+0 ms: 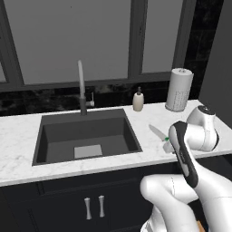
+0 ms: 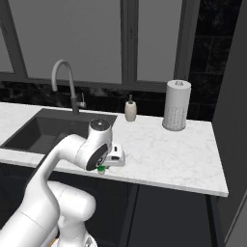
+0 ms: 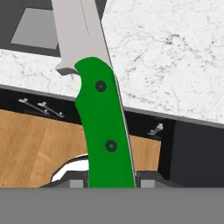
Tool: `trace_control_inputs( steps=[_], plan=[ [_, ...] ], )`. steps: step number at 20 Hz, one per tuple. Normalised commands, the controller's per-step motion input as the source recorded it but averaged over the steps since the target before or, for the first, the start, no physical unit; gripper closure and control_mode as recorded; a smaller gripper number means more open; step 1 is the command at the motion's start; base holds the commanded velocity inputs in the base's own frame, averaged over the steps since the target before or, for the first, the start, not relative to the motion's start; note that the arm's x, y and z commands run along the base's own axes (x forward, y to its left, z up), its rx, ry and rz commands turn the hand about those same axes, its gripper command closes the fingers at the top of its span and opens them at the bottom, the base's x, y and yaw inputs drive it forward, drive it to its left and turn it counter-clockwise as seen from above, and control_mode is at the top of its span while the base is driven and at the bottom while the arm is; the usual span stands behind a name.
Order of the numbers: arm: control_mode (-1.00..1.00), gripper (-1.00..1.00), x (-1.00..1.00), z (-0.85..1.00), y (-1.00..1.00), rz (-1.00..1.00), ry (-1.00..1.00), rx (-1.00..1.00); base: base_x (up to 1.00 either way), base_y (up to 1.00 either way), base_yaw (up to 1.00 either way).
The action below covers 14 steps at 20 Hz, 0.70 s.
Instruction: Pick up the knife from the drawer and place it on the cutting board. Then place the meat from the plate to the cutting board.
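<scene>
My hand view gives the close look the base cameras lack: the knife (image 3: pixel 105 122) runs from 6 o'clock up toward 11 o'clock, green handle with two dark rivets low, grey blade high, crossing the edge of the white marble counter (image 3: pixel 175 57). Its handle sits squeezed between my two fingertips (image 3: pixel 146 180) at the bottom of that view — my gripper (image 3: pixel 111 183) is pinched onto it. Below the counter edge lies light wood flooring, with silver cabinet handles (image 3: pixel 41 107) at 9 o'clock.

The left base view adds the blade tip sticking out at 10 o'clock from my wrist, over the counter just right of the black sink (image 1: pixel 86 133). It also shows the tap (image 1: pixel 81 86), a soap dispenser (image 1: pixel 138 99) and a paper towel roll (image 1: pixel 179 89) at the back.

The right base view shows only a green speck of handle under my hand at the counter's front edge.
</scene>
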Motion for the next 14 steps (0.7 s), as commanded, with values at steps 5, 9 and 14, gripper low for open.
trace_control_inputs(
  steps=[5,9,14],
  plan=[
    [1.0,1.0,-0.06,0.0,0.0,0.0,0.0,0.0,-0.2,0.01,0.0],
    [1.0,1.0,0.0,0.0,0.0,0.0,0.0,0.0,-0.35,0.43,0.09],
    [1.0,1.0,0.0,0.0,0.0,0.0,0.0,0.0,-0.2,0.54,0.13]
  ],
)
